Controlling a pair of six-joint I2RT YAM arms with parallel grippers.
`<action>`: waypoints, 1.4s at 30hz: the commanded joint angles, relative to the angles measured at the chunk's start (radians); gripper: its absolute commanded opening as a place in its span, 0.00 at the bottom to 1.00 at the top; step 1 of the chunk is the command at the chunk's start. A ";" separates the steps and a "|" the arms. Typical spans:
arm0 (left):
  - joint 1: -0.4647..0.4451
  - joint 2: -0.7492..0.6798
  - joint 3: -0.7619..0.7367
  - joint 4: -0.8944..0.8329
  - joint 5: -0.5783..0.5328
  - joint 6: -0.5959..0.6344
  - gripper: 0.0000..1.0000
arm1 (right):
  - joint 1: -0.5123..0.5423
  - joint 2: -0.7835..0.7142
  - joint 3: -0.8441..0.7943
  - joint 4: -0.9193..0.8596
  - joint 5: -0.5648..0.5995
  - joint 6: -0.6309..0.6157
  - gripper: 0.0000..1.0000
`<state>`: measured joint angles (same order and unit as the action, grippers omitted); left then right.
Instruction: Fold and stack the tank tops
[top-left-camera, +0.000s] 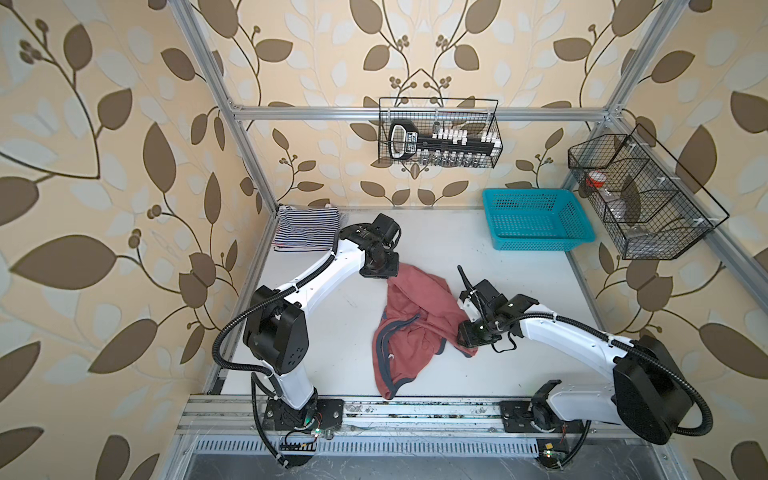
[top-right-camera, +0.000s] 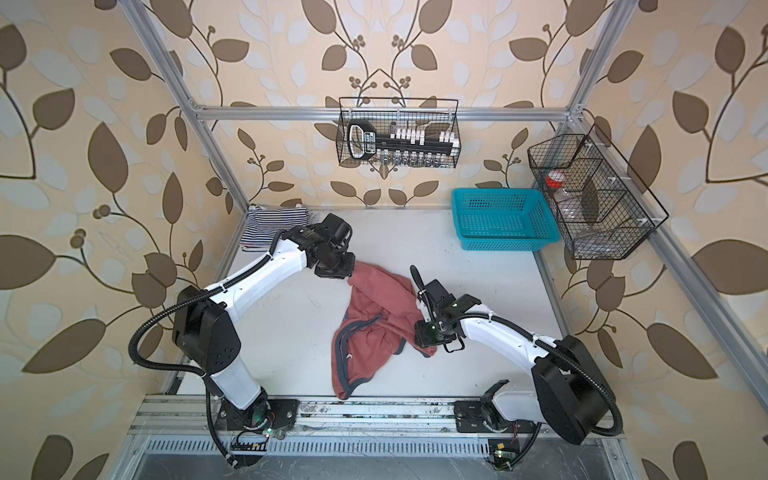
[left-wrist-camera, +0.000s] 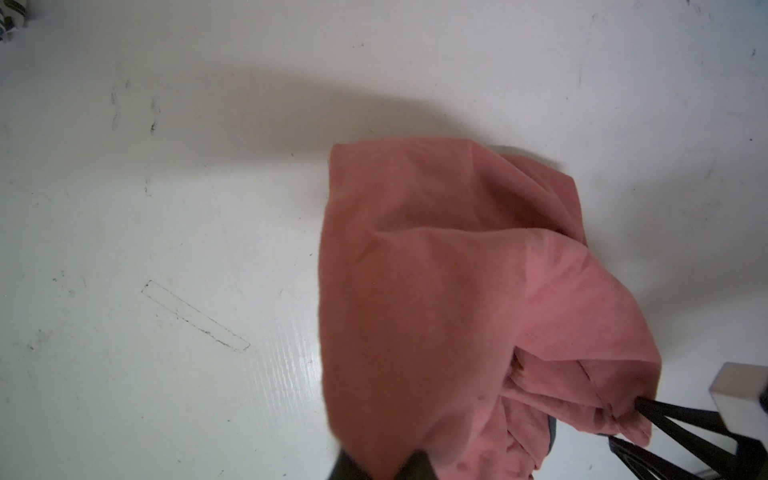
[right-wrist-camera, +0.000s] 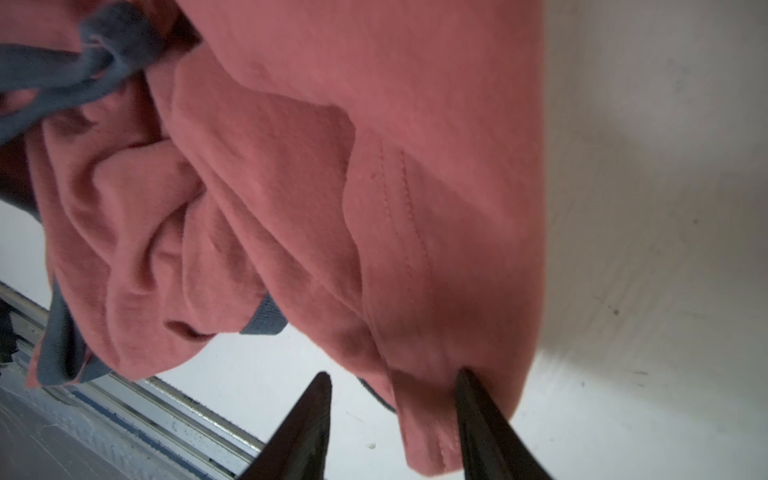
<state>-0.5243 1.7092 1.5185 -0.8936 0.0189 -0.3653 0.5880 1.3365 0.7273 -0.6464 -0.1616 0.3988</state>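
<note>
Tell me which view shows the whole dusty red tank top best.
A top view: the dusty red tank top shows almost whole, crumpled on the table. The left wrist view shows only one bunched end; the right wrist view, a hem and dark trim close up.

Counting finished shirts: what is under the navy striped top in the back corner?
A thin reddish edge peeks out beneath the navy striped top; the rest is covered, so I cannot identify it.

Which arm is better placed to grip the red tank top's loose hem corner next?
Right, probably. The right gripper stands open with that hem corner against one finger, while the left gripper is shut on the red tank top at its far edge.
</note>
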 joint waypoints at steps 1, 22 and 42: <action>-0.002 -0.003 0.013 -0.029 -0.010 0.026 0.00 | 0.013 0.038 -0.014 -0.002 0.033 -0.018 0.50; -0.002 0.008 0.036 -0.057 -0.045 0.043 0.00 | -0.001 0.054 -0.024 -0.007 0.033 0.004 0.05; -0.002 -0.003 0.068 -0.083 -0.076 0.060 0.00 | -0.056 -0.058 0.003 -0.039 0.014 0.008 0.00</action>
<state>-0.5243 1.7111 1.5253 -0.9329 -0.0113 -0.3313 0.5465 1.3338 0.6983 -0.6460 -0.1535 0.4175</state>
